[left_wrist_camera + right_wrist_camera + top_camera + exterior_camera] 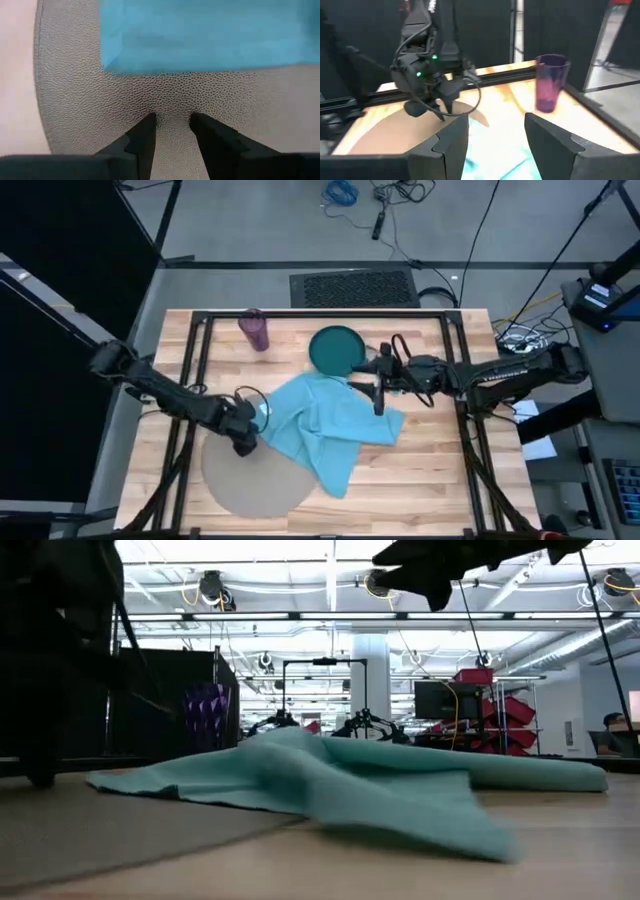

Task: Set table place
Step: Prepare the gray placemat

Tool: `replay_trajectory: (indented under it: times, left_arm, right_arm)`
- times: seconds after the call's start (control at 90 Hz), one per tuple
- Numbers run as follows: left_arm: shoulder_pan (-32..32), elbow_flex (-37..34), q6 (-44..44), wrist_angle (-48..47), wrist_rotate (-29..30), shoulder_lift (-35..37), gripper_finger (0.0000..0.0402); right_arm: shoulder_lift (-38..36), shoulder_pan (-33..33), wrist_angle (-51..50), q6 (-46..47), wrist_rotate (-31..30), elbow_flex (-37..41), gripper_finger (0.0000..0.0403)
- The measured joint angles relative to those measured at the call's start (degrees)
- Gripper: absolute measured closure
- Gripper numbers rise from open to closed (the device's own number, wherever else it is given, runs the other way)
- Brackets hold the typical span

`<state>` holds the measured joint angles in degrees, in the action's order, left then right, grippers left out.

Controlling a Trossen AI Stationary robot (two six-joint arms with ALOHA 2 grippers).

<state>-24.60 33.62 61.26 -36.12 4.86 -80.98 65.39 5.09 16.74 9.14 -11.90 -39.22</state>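
Grey mat (100, 110) lies under the left pincer (172, 120), fingers narrowly apart; the right pincer (495, 125) hovers wide over the blue napkin (330, 420) on the wooden worktop (430, 470)

Room: grey floor (250, 230) with a dark vent grille (354, 287) and loose blue cable (341, 192). Ceiling strip lights (330, 560) overhead; white column (372, 680); monitor (435, 700); red bins (505, 710) (on racks); person seated (612, 732) far off.
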Motion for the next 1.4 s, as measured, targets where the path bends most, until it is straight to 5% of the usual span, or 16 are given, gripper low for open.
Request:
replay_trajectory:
  times: [0.233, 0.678, 0.922, 1.4]
  left_arm:
    - [-2.9, 1.5, 1.4, 12.8, 0.7, -4.4, 0.0278]
    - [-2.7, 6.8, -5.4, 25.2, 4.4, -15.0, 0.0279]
    - [4.1, 7.6, -15.2, 26.4, 7.6, -15.9, 0.0279]
    - [12.4, 7.4, -26.5, 34.5, 4.3, -17.5, 0.0279]
  right_arm:
    - [0.0, 6.0, -0.3, 4.2, -0.9, 0.0, 0.0225]
    - [0.0, 18.4, -0.9, 6.7, -14.8, 0.0, 0.0225]
    - [0.0, 19.0, -0.8, 5.2, -17.0, 0.0, 0.0225]
    - [0.0, 18.1, -0.8, 3.7, -17.0, 0.0, 0.0225]
